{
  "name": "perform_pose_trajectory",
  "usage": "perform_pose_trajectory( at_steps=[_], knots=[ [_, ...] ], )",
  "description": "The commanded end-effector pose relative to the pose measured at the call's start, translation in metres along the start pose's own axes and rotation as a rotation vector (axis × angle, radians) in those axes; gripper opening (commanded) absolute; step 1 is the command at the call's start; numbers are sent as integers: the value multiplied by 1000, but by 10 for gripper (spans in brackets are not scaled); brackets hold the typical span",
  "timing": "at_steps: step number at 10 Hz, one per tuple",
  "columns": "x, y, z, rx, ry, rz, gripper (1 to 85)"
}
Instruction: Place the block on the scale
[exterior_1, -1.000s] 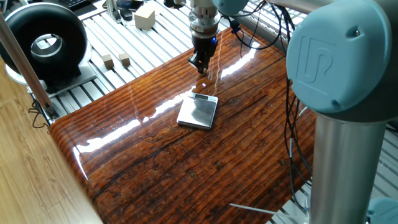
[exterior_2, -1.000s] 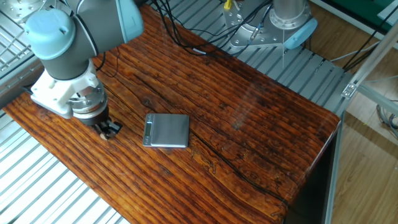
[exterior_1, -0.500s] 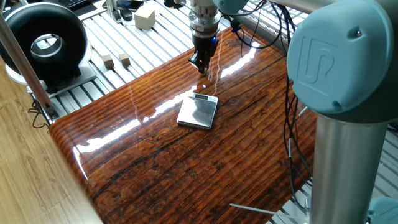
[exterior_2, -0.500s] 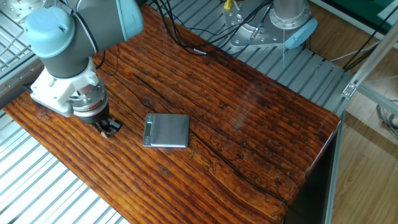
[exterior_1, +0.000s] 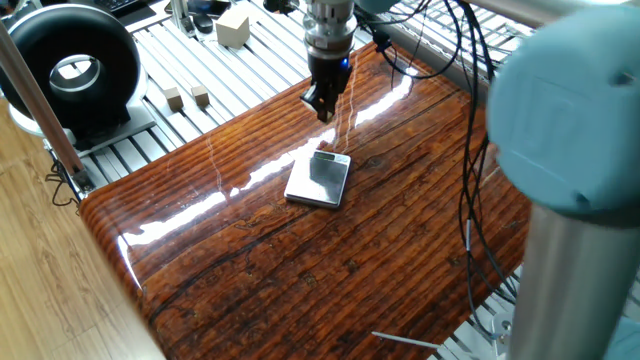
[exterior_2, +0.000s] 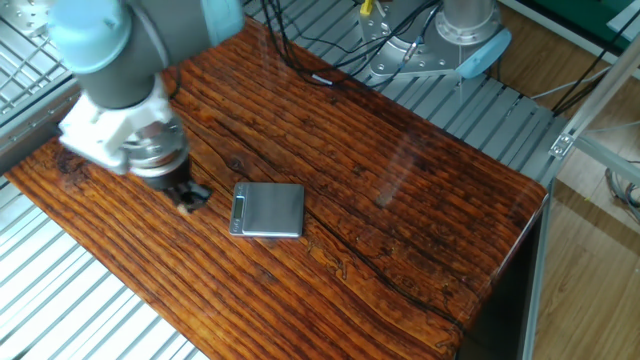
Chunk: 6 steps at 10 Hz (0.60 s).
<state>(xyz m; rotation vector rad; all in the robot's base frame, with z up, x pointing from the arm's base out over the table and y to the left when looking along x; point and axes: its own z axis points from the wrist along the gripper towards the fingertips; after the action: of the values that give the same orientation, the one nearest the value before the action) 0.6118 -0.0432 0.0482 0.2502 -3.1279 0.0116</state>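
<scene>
The scale (exterior_1: 318, 180) is a thin silvery square lying flat near the middle of the dark wooden table top; it also shows in the other fixed view (exterior_2: 268, 210). My gripper (exterior_1: 322, 106) hangs just above the table, a short way beyond the scale's display edge. In the other fixed view the gripper (exterior_2: 190, 199) is to the left of the scale, with its black fingers close together. A tiny tan bit, the block (exterior_2: 186, 208), shows at the fingertips. The arm is motion-blurred.
A pale cream cube (exterior_1: 232, 27) and a pair of light wooden cubes (exterior_1: 186, 96) sit on the metal slats behind the table. A black round device (exterior_1: 70, 68) stands at the far left. Cables (exterior_1: 470, 150) hang along the right side.
The gripper has shifted a little toward the scale, and the arm now shows motion blur. The scale has not moved.
</scene>
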Motion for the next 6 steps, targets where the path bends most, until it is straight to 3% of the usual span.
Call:
perform_pose_trajectory(
  at_steps=[1,3,4,5,6],
  knots=[
    [33,46,-14,-9,0,64,57],
    [43,62,-21,-10,8,90,47],
    [44,73,-23,-37,2,114,47],
    [45,91,-22,-99,-6,154,47],
    [49,98,-18,-119,-13,166,47]
  ],
)
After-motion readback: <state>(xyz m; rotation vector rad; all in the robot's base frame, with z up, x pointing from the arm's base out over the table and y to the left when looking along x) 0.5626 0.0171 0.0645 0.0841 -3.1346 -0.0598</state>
